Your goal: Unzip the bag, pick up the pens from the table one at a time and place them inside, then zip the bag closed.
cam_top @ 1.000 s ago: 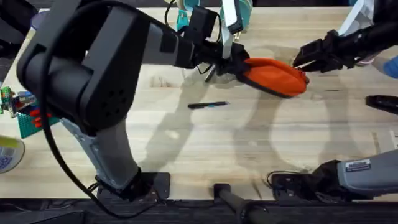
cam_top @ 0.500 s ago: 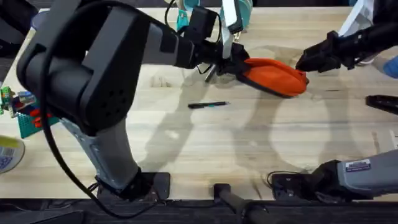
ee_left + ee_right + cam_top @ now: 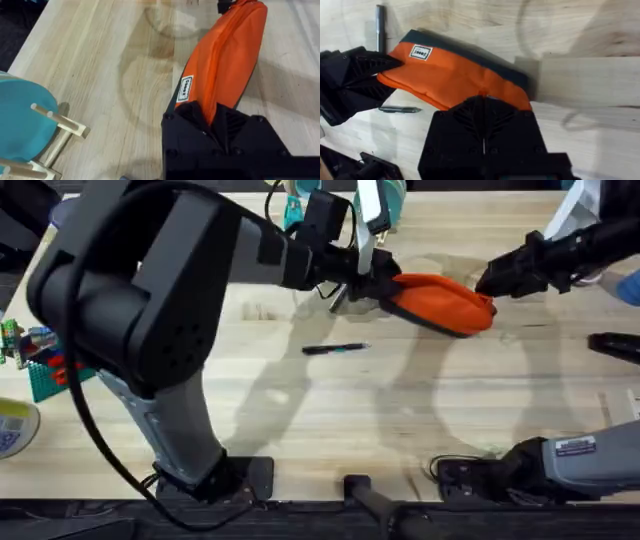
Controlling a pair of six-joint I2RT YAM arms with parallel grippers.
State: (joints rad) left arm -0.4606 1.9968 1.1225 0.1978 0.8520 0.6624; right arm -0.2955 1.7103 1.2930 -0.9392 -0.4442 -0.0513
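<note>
We saw the soft orange cloth bag [image 3: 440, 300] held up above the light wood table [image 3: 400, 420], with the left gripper [image 3: 378, 283] pinching one end and the right gripper [image 3: 487, 281] closed at the other.

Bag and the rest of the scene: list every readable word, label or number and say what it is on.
Bag: small white tag with dark print, a short word with O's in the middle, only partly readable; the right wrist view shows the same tag, also partly readable.
Right arm: white sticker on its base link, print too small to read.
No other text is legible.
</note>
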